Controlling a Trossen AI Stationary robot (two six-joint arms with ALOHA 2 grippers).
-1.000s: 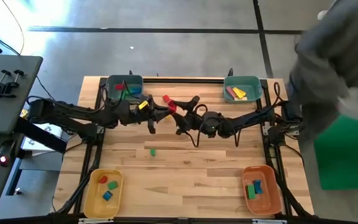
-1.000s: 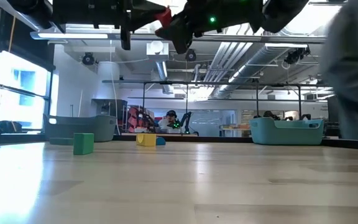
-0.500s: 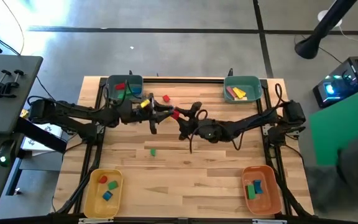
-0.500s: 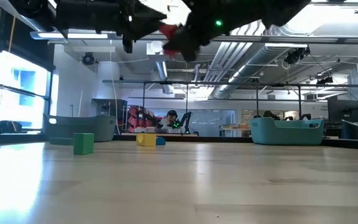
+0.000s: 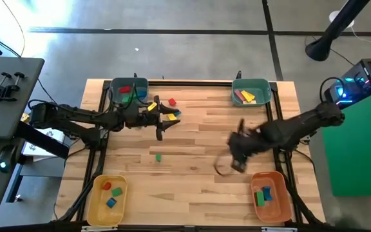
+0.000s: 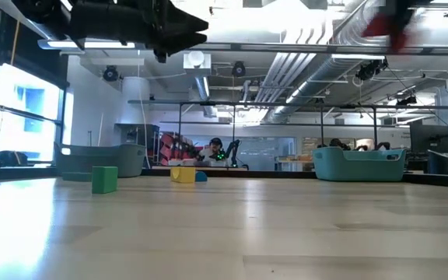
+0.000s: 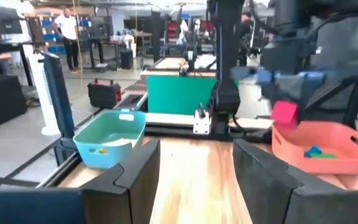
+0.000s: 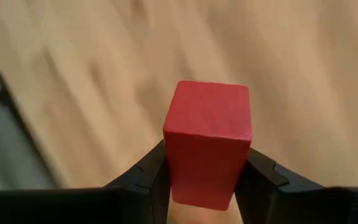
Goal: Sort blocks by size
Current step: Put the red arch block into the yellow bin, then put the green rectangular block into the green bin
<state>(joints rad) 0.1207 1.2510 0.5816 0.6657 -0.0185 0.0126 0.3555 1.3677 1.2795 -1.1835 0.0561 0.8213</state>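
Pale wood planks make up the table, the largest thing here, with a bin at each corner: two teal bins at the far side, a yellow bin and an orange bin at the near side, each holding a few blocks.

The right arm reaches over the table's right half, its right gripper just beside the orange bin. Its wrist view shows the jaws pressed against two opposite flat faces of a red block, which is held clear of the table. The left gripper hangs near the far-left teal bin; its fingers stand apart with nothing between them.

The loose blocks are the smallest things: a yellow block, a small red block and a blue block lie by the left gripper, and a green cube sits alone mid-table.

The red block looks like painted wood: rigid, light, not fragile, but smooth enough to slip or twist. A square hold across parallel faces, near the middle, seems the safest grip, as here.
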